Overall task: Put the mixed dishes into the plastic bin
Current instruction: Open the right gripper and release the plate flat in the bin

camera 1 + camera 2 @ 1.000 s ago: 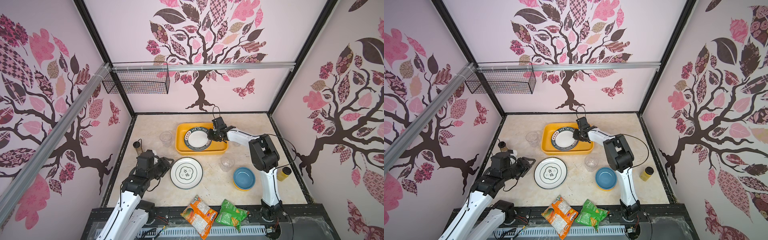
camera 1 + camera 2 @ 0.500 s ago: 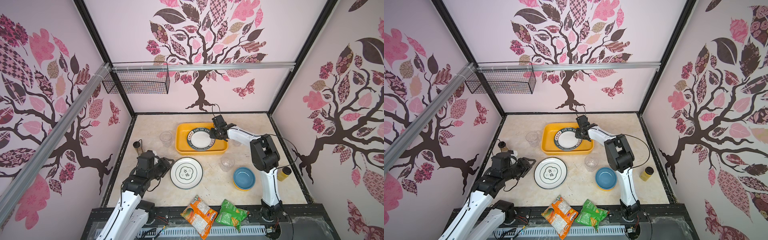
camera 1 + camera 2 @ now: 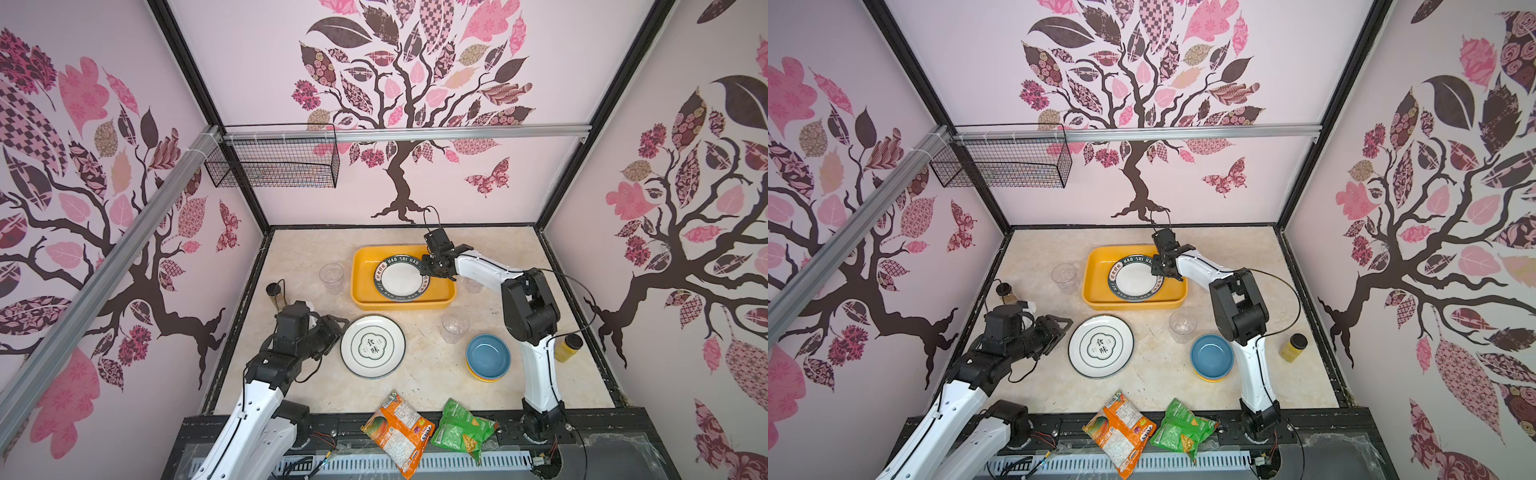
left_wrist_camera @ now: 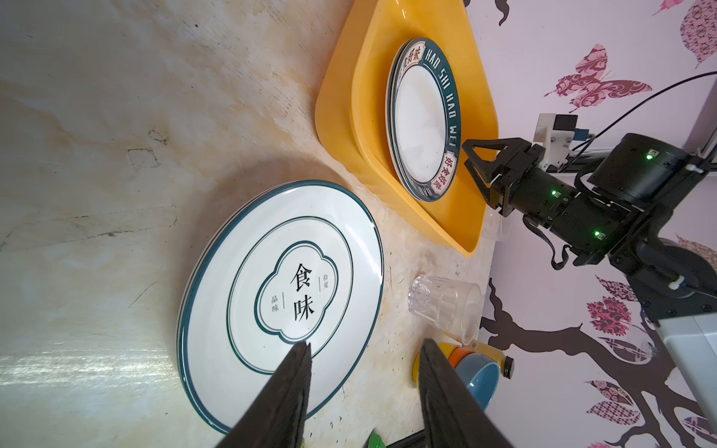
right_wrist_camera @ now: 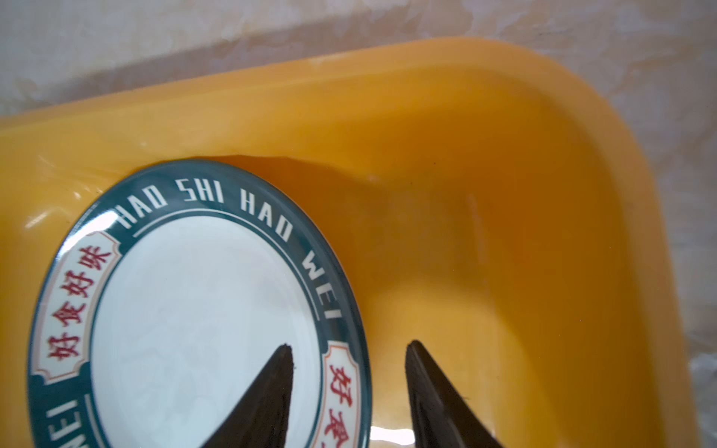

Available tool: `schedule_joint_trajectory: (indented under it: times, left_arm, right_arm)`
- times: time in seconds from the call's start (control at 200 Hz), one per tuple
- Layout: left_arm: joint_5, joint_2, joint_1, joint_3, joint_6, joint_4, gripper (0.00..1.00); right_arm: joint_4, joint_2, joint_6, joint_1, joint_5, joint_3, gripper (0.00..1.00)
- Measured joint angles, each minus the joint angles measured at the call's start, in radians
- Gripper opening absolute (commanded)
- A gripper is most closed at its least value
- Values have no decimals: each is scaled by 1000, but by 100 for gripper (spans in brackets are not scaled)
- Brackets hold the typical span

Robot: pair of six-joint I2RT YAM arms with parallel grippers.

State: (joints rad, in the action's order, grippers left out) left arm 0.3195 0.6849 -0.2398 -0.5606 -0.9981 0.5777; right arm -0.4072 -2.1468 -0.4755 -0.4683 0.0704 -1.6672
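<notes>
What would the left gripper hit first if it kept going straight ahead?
Probably the near rim of the white plate: the left gripper points at it, jaws open, though its height is unclear.

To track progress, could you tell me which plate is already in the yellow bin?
The green-rimmed HAO SHI plate lies in the bin; the plate with central black characters sits on the table.

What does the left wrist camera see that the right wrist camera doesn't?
Only the left wrist view shows the plate on the table, a clear cup and the stacked bowls. Only the right wrist view shows the right gripper up close, with the rim of the lettered plate between its open fingers. Both show the yellow bin with that plate lying inside.
</notes>
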Motion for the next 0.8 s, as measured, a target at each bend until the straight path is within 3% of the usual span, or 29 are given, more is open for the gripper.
schedule_joint_trajectory:
  times: [0.485,0.795]
  left_arm:
    - [18,-2,35,15,0,0,48]
    - [26,-5,45,29,0,0,48]
  right_arm:
    - [7,-12,-46,14,-113,-2,69]
    - [7,-55,-48,14,-153,-18,69]
